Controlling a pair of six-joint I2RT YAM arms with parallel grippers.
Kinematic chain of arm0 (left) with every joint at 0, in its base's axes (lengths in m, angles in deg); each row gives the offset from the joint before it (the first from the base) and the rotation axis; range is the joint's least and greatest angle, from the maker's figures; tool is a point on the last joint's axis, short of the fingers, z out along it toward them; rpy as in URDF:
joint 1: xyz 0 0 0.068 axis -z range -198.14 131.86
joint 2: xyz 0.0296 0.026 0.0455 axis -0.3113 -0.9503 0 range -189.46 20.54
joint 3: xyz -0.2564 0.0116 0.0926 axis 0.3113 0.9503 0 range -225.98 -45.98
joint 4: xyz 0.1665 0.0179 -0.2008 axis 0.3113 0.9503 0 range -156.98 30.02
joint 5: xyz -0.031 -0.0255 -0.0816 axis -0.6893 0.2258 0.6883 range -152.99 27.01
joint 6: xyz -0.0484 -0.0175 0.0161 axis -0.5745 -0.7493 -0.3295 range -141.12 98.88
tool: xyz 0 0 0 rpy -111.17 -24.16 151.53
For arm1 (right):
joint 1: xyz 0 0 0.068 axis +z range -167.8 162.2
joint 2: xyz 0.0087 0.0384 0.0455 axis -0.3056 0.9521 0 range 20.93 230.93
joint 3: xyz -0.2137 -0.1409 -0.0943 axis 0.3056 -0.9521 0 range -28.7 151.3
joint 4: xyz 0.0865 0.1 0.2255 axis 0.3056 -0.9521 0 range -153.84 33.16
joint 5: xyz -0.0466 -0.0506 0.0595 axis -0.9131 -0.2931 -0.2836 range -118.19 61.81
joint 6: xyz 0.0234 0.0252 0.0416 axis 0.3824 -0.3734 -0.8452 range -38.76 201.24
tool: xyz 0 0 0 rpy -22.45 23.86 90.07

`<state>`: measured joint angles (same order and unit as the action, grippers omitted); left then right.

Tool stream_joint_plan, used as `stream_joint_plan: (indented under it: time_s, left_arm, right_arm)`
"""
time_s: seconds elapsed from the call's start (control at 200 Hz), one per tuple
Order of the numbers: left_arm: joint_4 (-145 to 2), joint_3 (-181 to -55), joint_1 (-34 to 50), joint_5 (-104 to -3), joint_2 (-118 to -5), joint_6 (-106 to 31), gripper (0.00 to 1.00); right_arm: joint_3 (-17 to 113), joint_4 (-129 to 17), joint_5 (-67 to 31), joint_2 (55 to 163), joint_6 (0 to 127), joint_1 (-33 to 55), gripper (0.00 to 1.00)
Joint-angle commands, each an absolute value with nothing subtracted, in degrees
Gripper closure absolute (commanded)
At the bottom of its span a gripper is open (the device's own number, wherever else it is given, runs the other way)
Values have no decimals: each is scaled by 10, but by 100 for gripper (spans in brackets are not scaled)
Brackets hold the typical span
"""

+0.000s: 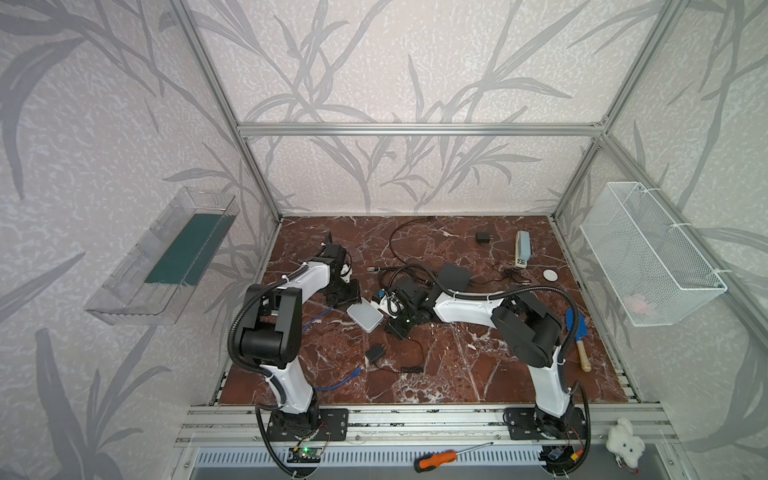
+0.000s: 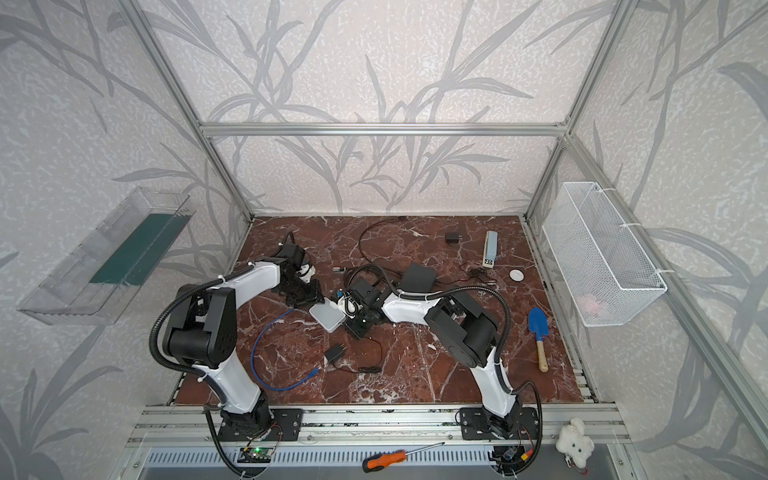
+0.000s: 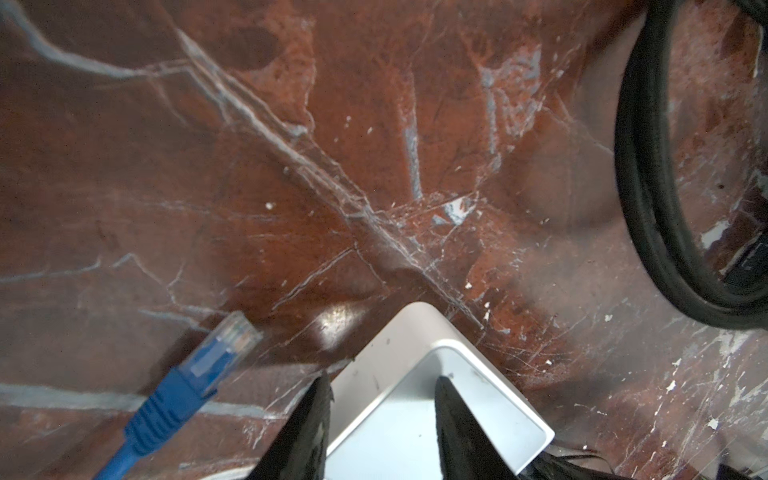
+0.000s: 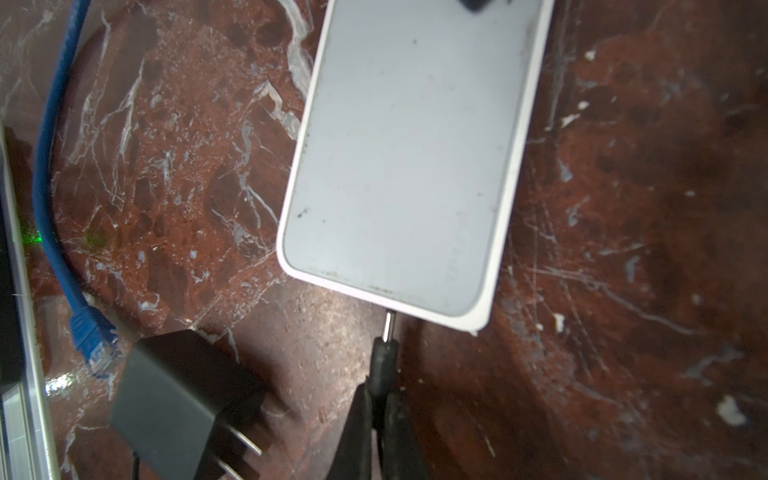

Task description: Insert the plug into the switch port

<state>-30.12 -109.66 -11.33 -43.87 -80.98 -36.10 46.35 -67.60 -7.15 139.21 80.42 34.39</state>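
Note:
The switch is a flat white box (image 4: pixel 407 145) with rounded corners, lying mid-table in both top views (image 1: pixel 365 316) (image 2: pixel 327 316). My left gripper (image 3: pixel 382 376) is open over one of its corners, one finger at the side wall and the other on the top face. My right gripper (image 4: pixel 380 388) is shut on the plug (image 4: pixel 384 357), pinching its black sleeve. The plug's bare metal tip meets the box's short edge. The switch port in that edge is hidden. The plug's black adapter block (image 4: pixel 183 399) lies close by (image 1: pixel 375 354), with its thin cord (image 1: pixel 417 349) trailing from it.
A blue cable with a clear connector (image 3: pixel 232 336) loops at the left (image 2: pixel 266 361). A thick black cable (image 3: pixel 648 166) and a dark grey slab (image 1: pixel 454 277) lie behind the box. A blue trowel (image 1: pixel 577 328), a white disc (image 1: pixel 551 275) and another black adapter (image 1: pixel 482 237) sit to the right.

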Motion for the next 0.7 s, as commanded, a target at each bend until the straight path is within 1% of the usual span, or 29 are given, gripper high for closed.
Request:
stream_joint_plan:
  time_s: [0.0, 0.495, 0.61, 0.695]
  left_arm:
    - [-284, -1094, -109, -449, -816, -354, 57]
    - [-279, -1093, -102, -446, -813, -351, 58]
    - [-273, -1095, -98, -442, -817, -341, 58]
    - [-260, -1100, -88, -446, -824, -324, 59]
  right_arm:
    - [461, -689, -67, 1397, 802, 350, 94]
    - [536, -737, -79, 1431, 768, 350, 94]
    - [547, -744, -81, 1431, 770, 349, 94]
    - [570, -775, -77, 1433, 781, 342, 94]
